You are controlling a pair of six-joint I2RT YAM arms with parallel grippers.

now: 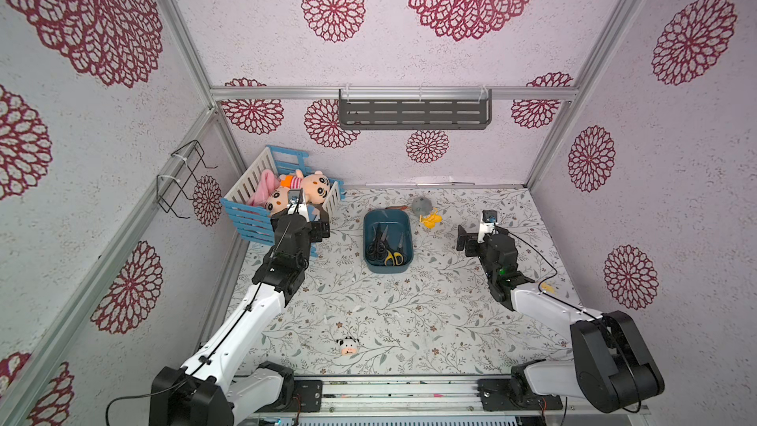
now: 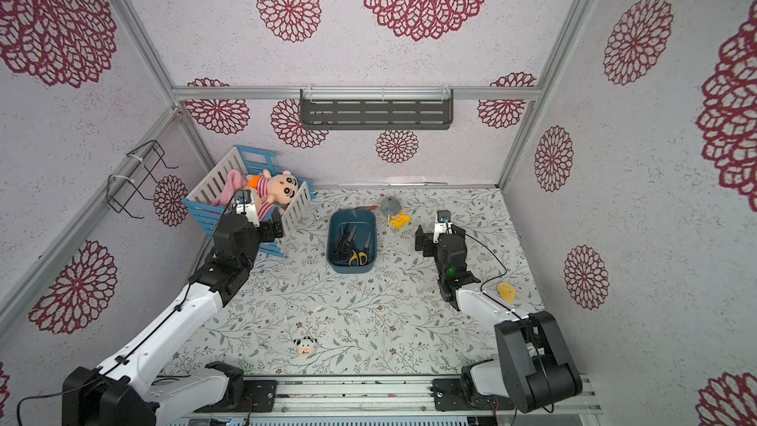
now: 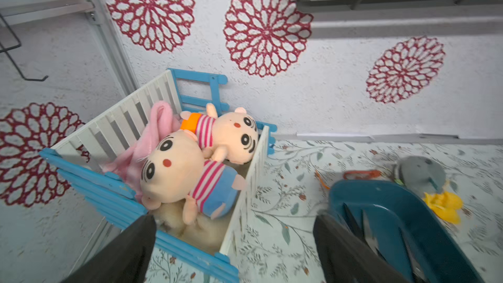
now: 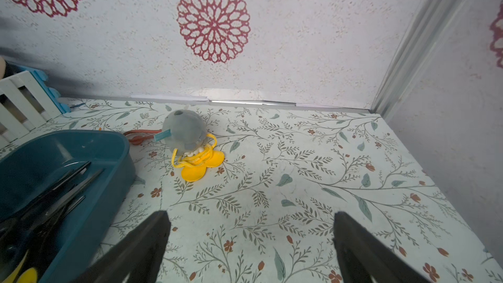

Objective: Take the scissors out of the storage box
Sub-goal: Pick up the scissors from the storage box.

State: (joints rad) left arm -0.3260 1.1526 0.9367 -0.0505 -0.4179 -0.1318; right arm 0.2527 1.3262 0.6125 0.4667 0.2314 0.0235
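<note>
The storage box [image 1: 387, 215], a dark teal tub, stands mid-table toward the back in both top views [image 2: 352, 213]. Inside lie the scissors [image 1: 377, 248], mostly black-handled, with one yellow-and-black pair [image 1: 394, 257]. My left gripper [image 1: 321, 226] hovers open to the left of the box, next to the slatted crate. The left wrist view shows its jaws wide apart [image 3: 235, 221], with the box [image 3: 394, 200] and blades [image 3: 367, 230] past one finger. My right gripper [image 1: 465, 239] hangs open to the right of the box, over bare mat [image 4: 251, 215], empty. The right wrist view shows the scissors [image 4: 68, 183] in the box [image 4: 81, 142].
A blue-and-white slatted crate [image 1: 250, 225] with plush dolls fills the back left corner. A grey plush with yellow feet [image 1: 424, 209] sits behind the box on the right. A small cow toy [image 1: 347, 346] lies near the front. A yellow toy [image 2: 506, 292] lies by the right arm.
</note>
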